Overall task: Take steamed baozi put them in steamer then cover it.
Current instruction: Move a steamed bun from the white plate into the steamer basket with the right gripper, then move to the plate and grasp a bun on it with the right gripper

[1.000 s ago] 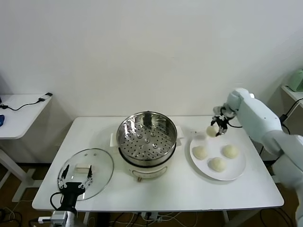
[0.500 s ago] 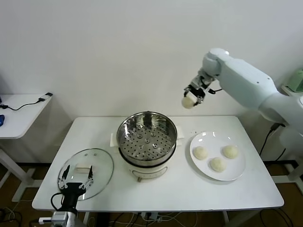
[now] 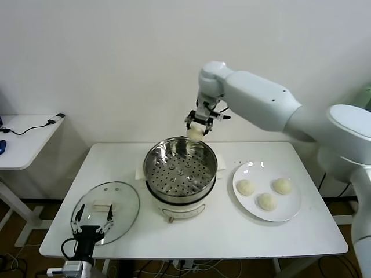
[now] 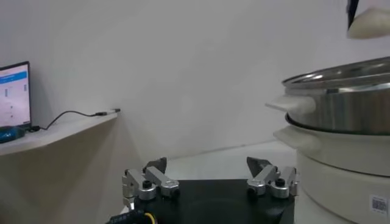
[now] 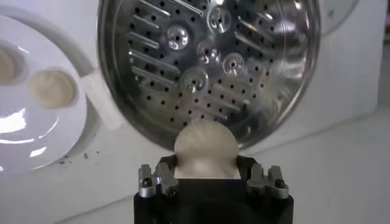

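Right gripper [image 3: 197, 128] is clamped on one baozi [image 3: 195, 133], hanging just above the steamer [image 3: 180, 169] rim at its 1 o'clock edge. The perforated tray centre lies toward 7 o'clock and below. The bun is round, with no long axis or heading. Three buns remain on the plate [image 3: 290, 211]. Left gripper [image 3: 91, 221], fingers apart, waits over the cover [image 3: 106, 211] at 8 o'clock.
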Tool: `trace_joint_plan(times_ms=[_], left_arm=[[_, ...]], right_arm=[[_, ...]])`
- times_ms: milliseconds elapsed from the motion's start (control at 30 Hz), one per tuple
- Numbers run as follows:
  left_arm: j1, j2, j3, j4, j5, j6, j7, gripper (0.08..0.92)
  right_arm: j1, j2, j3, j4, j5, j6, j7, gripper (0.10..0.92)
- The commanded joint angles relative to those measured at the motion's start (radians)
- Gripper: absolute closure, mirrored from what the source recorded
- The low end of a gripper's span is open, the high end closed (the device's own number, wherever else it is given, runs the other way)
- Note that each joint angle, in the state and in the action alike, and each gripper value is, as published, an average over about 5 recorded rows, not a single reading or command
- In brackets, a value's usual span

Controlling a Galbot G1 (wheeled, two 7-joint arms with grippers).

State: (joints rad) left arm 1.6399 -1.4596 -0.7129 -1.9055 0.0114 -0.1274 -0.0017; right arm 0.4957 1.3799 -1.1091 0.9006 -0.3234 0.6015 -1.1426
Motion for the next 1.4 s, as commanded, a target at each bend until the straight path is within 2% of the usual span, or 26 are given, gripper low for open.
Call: trace_joint_plan(times_ms=[33,267,567,767,900,1067,1167,1267,1400], left_arm=[[-0.003,0.000,-0.001,0.004,0.000,0.003,-0.002,0.177],[-0.001,0.001,-0.002,0.005,-0.002,0.002,-0.005,0.177],[-0.002,0.012,-0.006,0.009,-0.007,0.002,-0.005,0.177],[-0.002,0.010,-0.003,0.006,-0.005,0.002,-0.005,0.177],[-0.001,0.011,-0.003,0.003,-0.003,0.003,-0.005,0.177],[0.000,0.014,-0.002,0.001,-0.002,0.003,-0.005,0.177],[0.000,0.015,0.000,-0.003,-0.002,0.004,-0.005,0.177],[0.002,0.017,0.001,-0.010,-0.002,0.004,-0.004,0.177],[0.007,0.022,0.003,-0.017,-0.003,0.003,-0.004,0.177]], right_arm=[[-0.130,0.075,0.025,-0.004,-0.190,0.079,0.028,0.364],[-0.205,0.118,0.103,-0.090,-0.342,0.123,0.066,0.364],[-0.230,0.141,0.140,-0.144,-0.389,0.137,0.099,0.354],[-0.208,0.115,0.154,-0.104,-0.371,0.138,0.090,0.230],[-0.159,0.064,0.152,-0.031,-0.313,0.144,0.073,0.205],[-0.081,-0.030,0.132,0.083,-0.164,0.106,0.061,0.203],[-0.018,-0.123,0.091,0.161,-0.016,0.017,0.054,0.202],[0.075,-0.247,-0.027,0.230,0.236,-0.172,0.098,0.203],[0.203,-0.408,-0.210,0.330,0.577,-0.501,0.204,0.203]])
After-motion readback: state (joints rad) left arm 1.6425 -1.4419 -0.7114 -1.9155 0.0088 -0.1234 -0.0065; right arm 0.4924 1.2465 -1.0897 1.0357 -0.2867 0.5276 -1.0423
